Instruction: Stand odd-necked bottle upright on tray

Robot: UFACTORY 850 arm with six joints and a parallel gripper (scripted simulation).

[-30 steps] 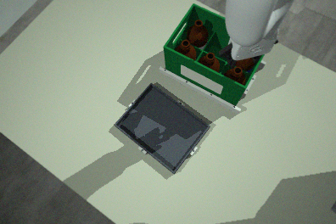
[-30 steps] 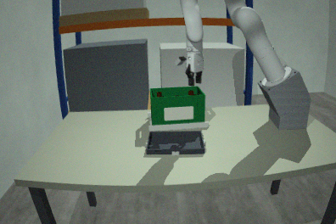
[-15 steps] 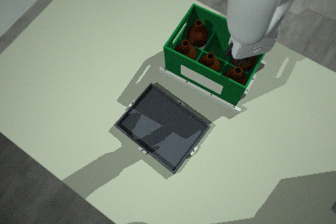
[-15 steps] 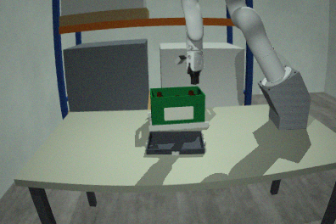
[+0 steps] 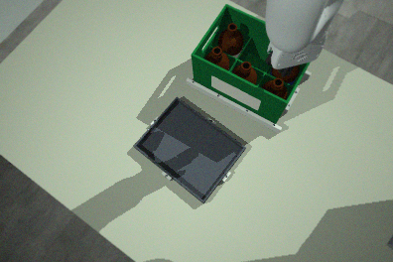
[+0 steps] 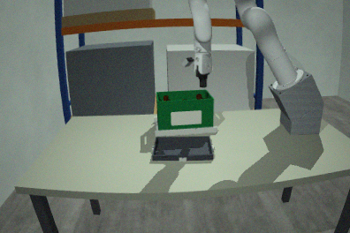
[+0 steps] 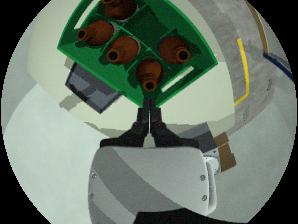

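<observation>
The claw [image 7: 149, 120] hangs above the green crate [image 5: 225, 81], fingers pressed fully together with nothing between them. Five brown bottles [image 5: 231, 39] stand upright in the crate's compartments; which one has the odd neck I cannot tell. The dark tray [image 5: 149, 155] lies just in front of the crate on the surface [image 5: 74, 90]
</observation>
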